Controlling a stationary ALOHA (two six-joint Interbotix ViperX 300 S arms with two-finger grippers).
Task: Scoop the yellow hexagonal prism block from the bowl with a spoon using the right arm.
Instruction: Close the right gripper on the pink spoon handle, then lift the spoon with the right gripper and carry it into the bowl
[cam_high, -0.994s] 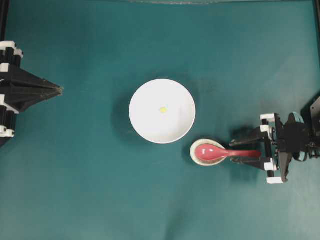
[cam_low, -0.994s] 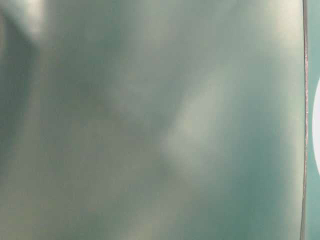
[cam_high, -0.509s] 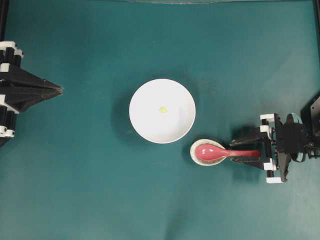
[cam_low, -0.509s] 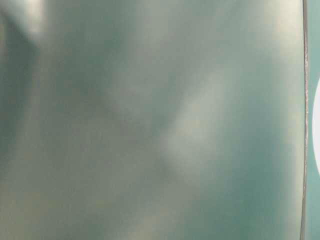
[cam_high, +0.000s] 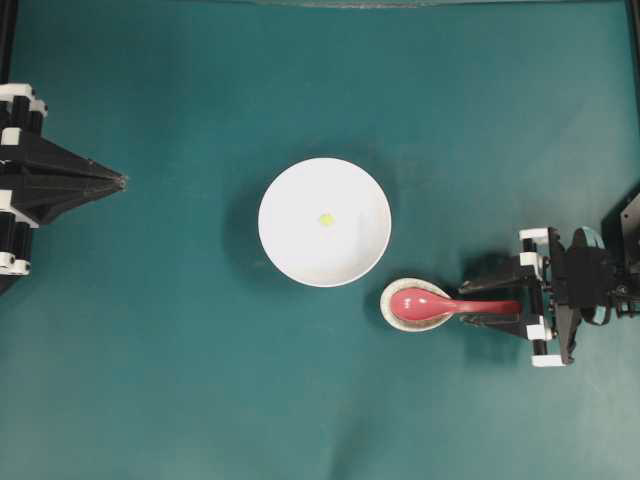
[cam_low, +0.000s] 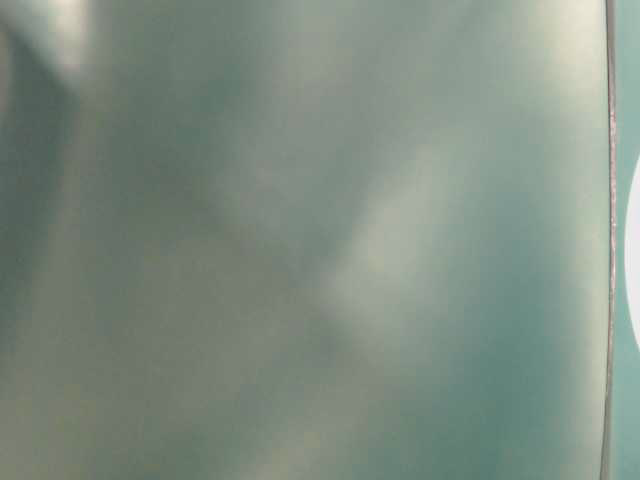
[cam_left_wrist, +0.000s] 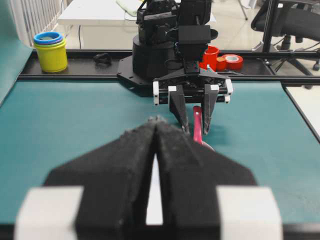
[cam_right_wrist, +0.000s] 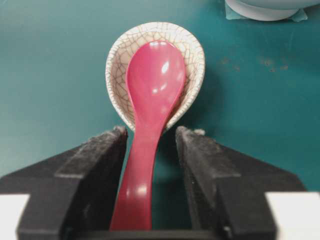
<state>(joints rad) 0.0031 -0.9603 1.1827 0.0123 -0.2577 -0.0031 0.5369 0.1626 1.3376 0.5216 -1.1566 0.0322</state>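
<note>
At far left the black left gripper (cam_high: 118, 181) rests pinched closed. The tiny yellow hexagonal prism block (cam_high: 325, 219) lies mid-floor in the glossy white bowl (cam_high: 285, 250). To the right, the pink-red soup spoon (cam_right_wrist: 150, 100) sits in a crackled dish (cam_right_wrist: 192, 47); the right gripper (cam_right_wrist: 150, 145) straddles its handle, jaws apart with a gap showing. An off-centre squeeze could roll the slick handle or tip the dish.
</note>
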